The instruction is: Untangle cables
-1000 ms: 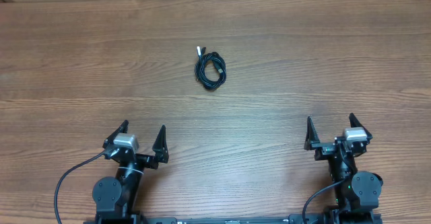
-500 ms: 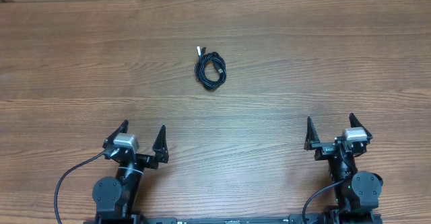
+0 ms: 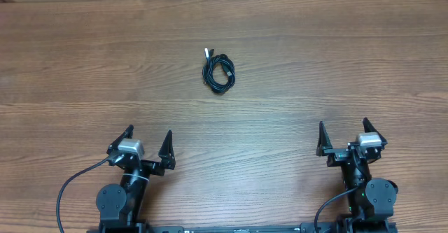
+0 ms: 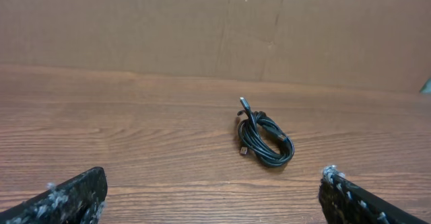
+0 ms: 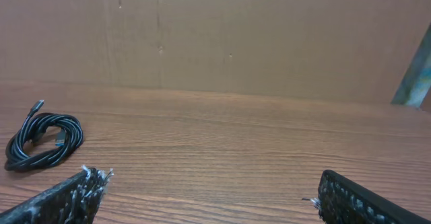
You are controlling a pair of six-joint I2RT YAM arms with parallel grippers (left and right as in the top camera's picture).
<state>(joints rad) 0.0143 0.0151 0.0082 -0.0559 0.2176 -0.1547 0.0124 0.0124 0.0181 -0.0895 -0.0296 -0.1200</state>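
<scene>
Cables (image 3: 218, 73) coiled on table (image 3: 70, 58), well apart from left gripper (image 3: 148, 132) and right gripper (image 3: 343, 124).

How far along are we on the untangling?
Nothing looks done: the cables lie bunched in one small coil. Nothing is in hand: the left claw and right claw are open, empty and well short of the coil. All the untangling is left.

Soft, even light falls from above, fairly bright and warm on the matte wooden counter (image 3: 336, 65). The cables (image 3: 219, 73) cast only a faint, tight shadow. The overhead view is sharp; both wrist views are softer, with fingertips (image 4: 71, 197) blurred along the bottom edge.
</scene>
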